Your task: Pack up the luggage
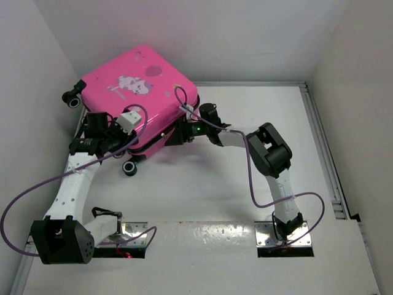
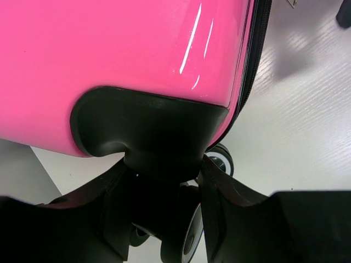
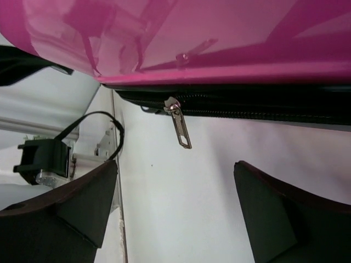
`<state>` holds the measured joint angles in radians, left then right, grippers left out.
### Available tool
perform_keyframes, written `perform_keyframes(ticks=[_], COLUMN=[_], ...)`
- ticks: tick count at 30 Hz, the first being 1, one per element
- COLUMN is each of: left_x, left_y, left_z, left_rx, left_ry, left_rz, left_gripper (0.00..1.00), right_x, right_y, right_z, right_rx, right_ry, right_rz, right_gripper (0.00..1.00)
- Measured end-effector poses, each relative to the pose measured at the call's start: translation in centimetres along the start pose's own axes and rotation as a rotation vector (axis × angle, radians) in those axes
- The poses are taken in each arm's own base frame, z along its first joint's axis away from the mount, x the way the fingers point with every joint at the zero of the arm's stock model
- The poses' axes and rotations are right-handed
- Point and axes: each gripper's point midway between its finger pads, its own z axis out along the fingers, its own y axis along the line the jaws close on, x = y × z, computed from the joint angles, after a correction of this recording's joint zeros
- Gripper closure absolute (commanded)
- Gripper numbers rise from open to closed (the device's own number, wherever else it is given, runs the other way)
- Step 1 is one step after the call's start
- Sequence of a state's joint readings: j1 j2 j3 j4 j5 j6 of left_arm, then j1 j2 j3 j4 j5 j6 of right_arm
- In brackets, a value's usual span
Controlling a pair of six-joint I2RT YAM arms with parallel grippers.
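The luggage (image 1: pixel 138 92) is a bright pink hard-shell suitcase with a white cartoon print. It lies shut at the table's far left. My left gripper (image 1: pixel 120 142) is at its near edge. In the left wrist view the pink shell (image 2: pixel 137 49) fills the top, and my left gripper (image 2: pixel 164 170) is shut on the black wheel mount (image 2: pixel 148 137), one finger on each side. My right gripper (image 1: pixel 175 134) sits at the suitcase's near right side. In the right wrist view it (image 3: pixel 175 164) stands open just below the hanging metal zipper pull (image 3: pixel 181 129), with nothing between its fingers.
White walls enclose the table on the left, back and right. A metal rail (image 1: pixel 325 166) runs along the right edge. A wheel (image 1: pixel 129 167) on the suitcase's corner is near the left arm. A black clamp with a strap (image 3: pixel 41 161) sits by the table's edge.
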<state>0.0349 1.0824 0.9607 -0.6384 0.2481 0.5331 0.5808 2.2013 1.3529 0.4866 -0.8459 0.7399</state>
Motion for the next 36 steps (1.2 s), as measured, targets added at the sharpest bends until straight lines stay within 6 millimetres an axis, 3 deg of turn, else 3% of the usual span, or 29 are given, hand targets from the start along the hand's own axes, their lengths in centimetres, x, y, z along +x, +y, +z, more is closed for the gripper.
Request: perform_keyframes(ticks=[4,11,18,30,31,36], left_x=[0.0,-0.2,-0.3,-0.3,-0.3,-0.4], left_y=[0.0,0.0,0.2,0.1,0.1,0.1], left_z=[0.0,0.0,0.0,0.1,0.1,0.1], left_rx=[-0.001,-0.003,-0.010,-0.010,-0.010,-0.008], left_ry=[-0.001,-0.008,-0.012,-0.015,-0.015,-0.016], left_rz=[-0.005,-0.027,-0.048,-0.066,-0.066,-0.066], left_gripper=[0.71,0.71,0.71,0.71,0.71,0.71], right_x=[0.6,-0.1,-1.0,-2.4,-2.6,-2.9], right_y=[0.0,-0.3,-0.8,-0.6,-0.7,-1.0], right_z=[0.5,1.1,2.0,2.9,3.0,3.2], right_rx=[-0.005,-0.010,0.010,0.055,0.064,0.088], right_ry=[0.013,0.003,-0.021,-0.104,-0.112,-0.135], right_rz=[-0.006,-0.018,-0.024,0.058,0.062,0.070], right_gripper=[0.14,0.15,0.39,0.54,0.56,0.91])
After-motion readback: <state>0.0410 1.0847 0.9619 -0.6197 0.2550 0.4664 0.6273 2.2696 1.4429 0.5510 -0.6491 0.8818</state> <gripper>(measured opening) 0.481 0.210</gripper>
